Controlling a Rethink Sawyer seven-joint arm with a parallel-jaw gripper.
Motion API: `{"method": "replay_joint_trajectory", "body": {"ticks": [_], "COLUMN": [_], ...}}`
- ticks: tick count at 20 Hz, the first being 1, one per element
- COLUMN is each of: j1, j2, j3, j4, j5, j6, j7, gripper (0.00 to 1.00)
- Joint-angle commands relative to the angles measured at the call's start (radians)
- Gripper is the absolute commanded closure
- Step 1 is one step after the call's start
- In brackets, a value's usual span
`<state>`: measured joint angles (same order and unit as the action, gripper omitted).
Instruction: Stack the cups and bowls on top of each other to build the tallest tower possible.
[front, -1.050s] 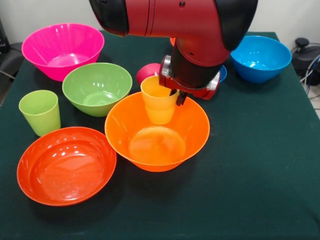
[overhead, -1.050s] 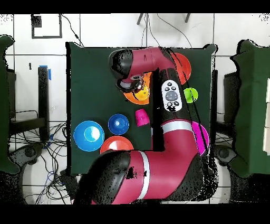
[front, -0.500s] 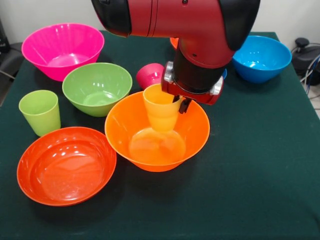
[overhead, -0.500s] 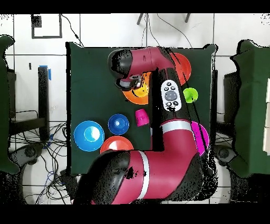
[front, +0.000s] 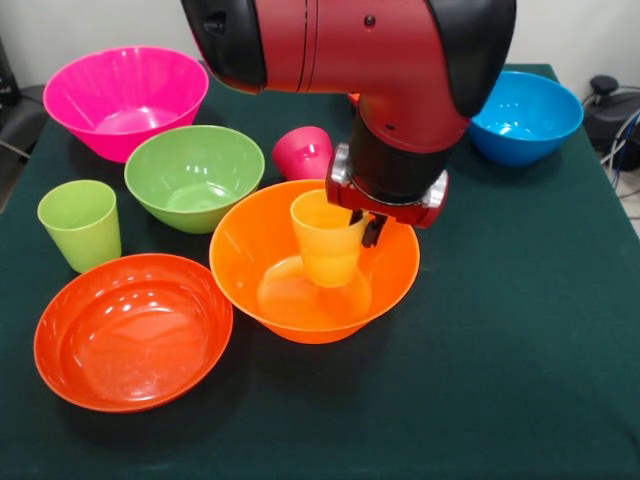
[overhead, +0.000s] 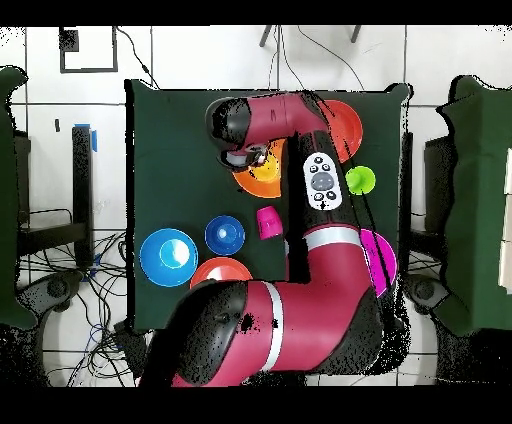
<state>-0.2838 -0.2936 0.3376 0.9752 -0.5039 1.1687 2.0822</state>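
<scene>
My gripper (front: 364, 225) is shut on the right rim of the yellow-orange cup (front: 325, 240). The cup hangs upright inside the big orange bowl (front: 240, 250), with its base low near the bowl's floor; I cannot tell whether it touches. The red-pink cup (front: 303, 152) lies tilted just behind this bowl. A lime green cup (front: 80, 222) stands upright at the left. No tower shows. From overhead the arm covers most of the orange bowl (overhead: 262, 183).
Around the orange bowl are a green bowl (front: 193, 175), a big pink bowl (front: 125, 98), a shallow red-orange bowl (front: 132, 330) and a light blue bowl (front: 525, 115). Overhead also shows a small dark blue bowl (overhead: 225, 235) and a second red-orange bowl (overhead: 220, 272).
The gripper has come down and a little towards the camera, carrying the yellow-orange cup a little deeper into the orange bowl. The other cups and bowls have not moved.
</scene>
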Motion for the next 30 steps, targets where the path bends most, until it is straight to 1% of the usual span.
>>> {"method": "replay_joint_trajectory", "body": {"ticks": [1,10,16,19,23,25,30], "j1": [0.014,0.016,0.022,0.031,0.046,0.053,0.054], "j2": [0.031,0.053,0.070,0.055,0.054,0.042,0.007], "j3": [0.054,0.045,0.041,0.031,0.018,0.010,0.001], "j4": [0.050,0.034,-0.004,0.007,-0.014,-0.014,0.015], "j5": [-0.042,-0.038,-0.047,-0.050,-0.061,-0.063,-0.050], "j6": [-0.147,-0.165,-0.129,-0.111,-0.076,-0.048,-0.023], "j7": [-0.170,-0.184,-0.204,-0.197,-0.196,-0.197,-0.199], "gripper": [1.00,1.00,1.00,1.00,1.00,1.00,1.00]}}
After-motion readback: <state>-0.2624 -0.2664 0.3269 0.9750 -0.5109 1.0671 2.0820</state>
